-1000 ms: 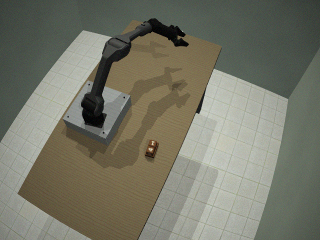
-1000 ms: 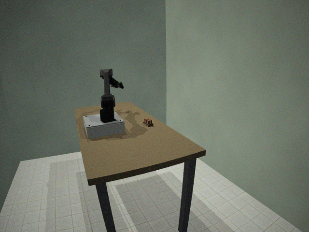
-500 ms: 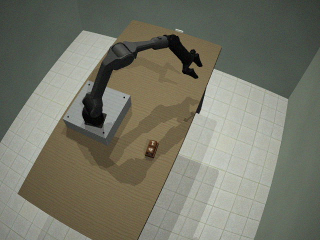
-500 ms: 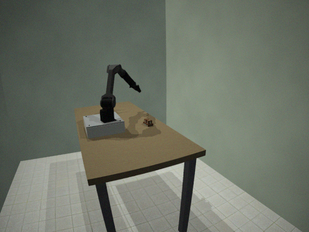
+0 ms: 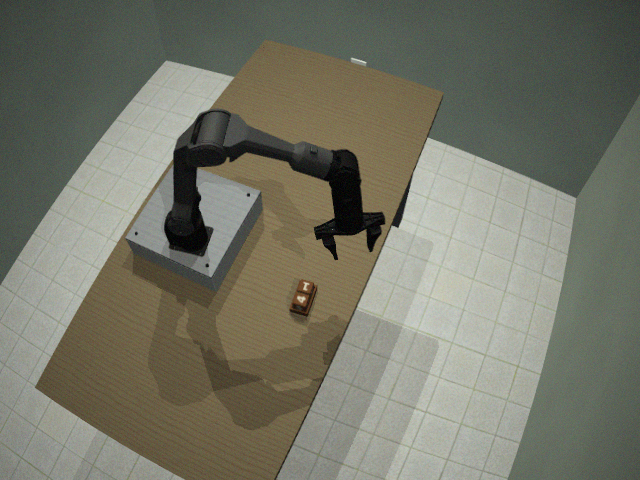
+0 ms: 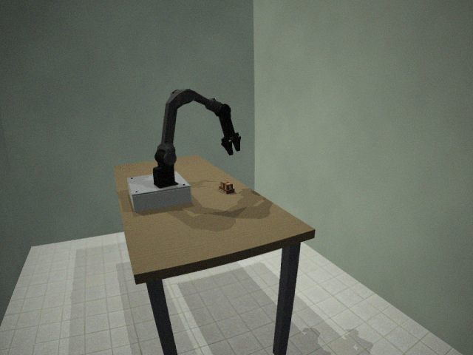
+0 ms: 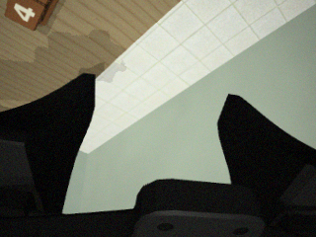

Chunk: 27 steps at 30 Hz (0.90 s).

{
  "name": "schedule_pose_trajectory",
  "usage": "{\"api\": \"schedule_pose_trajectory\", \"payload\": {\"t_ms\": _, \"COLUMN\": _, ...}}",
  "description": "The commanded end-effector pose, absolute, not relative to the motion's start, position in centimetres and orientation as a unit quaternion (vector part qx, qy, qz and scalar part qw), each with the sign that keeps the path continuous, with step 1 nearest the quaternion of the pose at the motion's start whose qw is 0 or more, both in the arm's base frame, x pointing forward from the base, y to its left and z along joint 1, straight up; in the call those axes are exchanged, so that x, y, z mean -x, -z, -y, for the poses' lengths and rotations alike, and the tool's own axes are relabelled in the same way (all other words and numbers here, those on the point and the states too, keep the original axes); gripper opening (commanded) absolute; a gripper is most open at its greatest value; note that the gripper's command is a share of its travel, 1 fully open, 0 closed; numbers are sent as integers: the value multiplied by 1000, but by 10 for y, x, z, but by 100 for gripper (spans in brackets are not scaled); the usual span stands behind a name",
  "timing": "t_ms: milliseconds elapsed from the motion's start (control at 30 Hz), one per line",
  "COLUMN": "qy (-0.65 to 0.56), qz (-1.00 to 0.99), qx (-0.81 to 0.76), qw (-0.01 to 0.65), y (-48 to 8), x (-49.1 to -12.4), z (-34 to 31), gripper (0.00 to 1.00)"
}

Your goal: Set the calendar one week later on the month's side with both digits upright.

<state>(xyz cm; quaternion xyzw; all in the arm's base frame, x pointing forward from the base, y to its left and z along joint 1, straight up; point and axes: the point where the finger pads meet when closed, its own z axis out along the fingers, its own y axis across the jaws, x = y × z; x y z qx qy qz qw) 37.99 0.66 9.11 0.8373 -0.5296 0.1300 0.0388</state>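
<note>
The end effector (image 5: 352, 246) hangs fully spread, holding nothing, above the counter (image 5: 129, 361). The calendar (image 5: 303, 297) rests on the counter, apart from it.
</note>
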Motion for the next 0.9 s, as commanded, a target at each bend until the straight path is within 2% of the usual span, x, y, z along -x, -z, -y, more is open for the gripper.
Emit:
{"api": "schedule_pose_trajectory", "payload": {"t_ms": 0, "qy": -93, "qz": 591, "qx": -801, "qw": 32, "y": -91, "x": -354, "z": 25, "gripper": 100}}
{"api": "schedule_pose_trajectory", "payload": {"t_ms": 100, "qy": -42, "qz": 673, "qx": -738, "qw": 17, "y": -88, "x": -315, "z": 56, "gripper": 100}}
{"api": "schedule_pose_trajectory", "payload": {"t_ms": 167, "qy": -42, "qz": 673, "qx": -738, "qw": 17, "y": -88, "x": -315, "z": 56, "gripper": 100}}
{"api": "schedule_pose_trajectory", "payload": {"t_ms": 333, "qy": -4, "qz": 730, "qx": -683, "qw": 1, "y": -87, "x": -285, "z": 72, "gripper": 100}}
{"api": "schedule_pose_trajectory", "payload": {"t_ms": 867, "qy": 0, "qz": 734, "qx": -680, "qw": 1, "y": -81, "x": -284, "z": 73, "gripper": 100}}
